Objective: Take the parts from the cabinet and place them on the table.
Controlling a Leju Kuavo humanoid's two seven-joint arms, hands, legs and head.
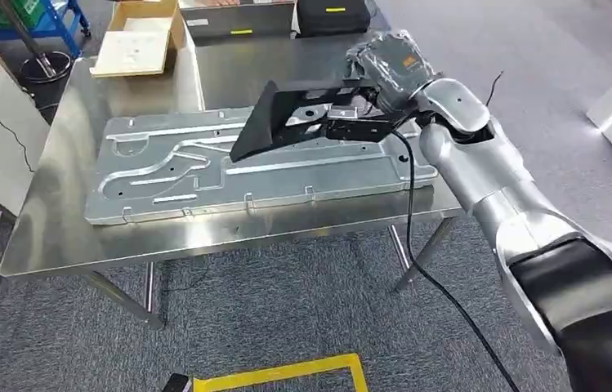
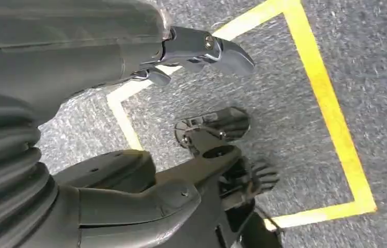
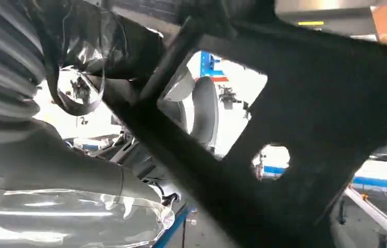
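Note:
My right hand (image 1: 376,82), wrapped in clear plastic, grips a black angular bracket part (image 1: 286,116) by its right end and holds it just above the table. The bracket slopes down to the left over a large silver stamped metal panel (image 1: 204,175) lying flat on the steel table (image 1: 57,237). In the right wrist view the black bracket (image 3: 310,129), with its cut-out holes, crosses close in front of my right hand (image 3: 67,155). My left hand (image 2: 181,51) hangs over the grey floor with fingers loosely apart and nothing in them.
A cardboard box (image 1: 135,37) sits at the table's far left corner. Black cases (image 1: 331,15) stand behind the table's far edge, and a blue cart (image 1: 24,20) is at the far left. Yellow tape (image 1: 286,374) marks the grey carpet near my feet. A black cable (image 1: 417,245) hangs from my right arm.

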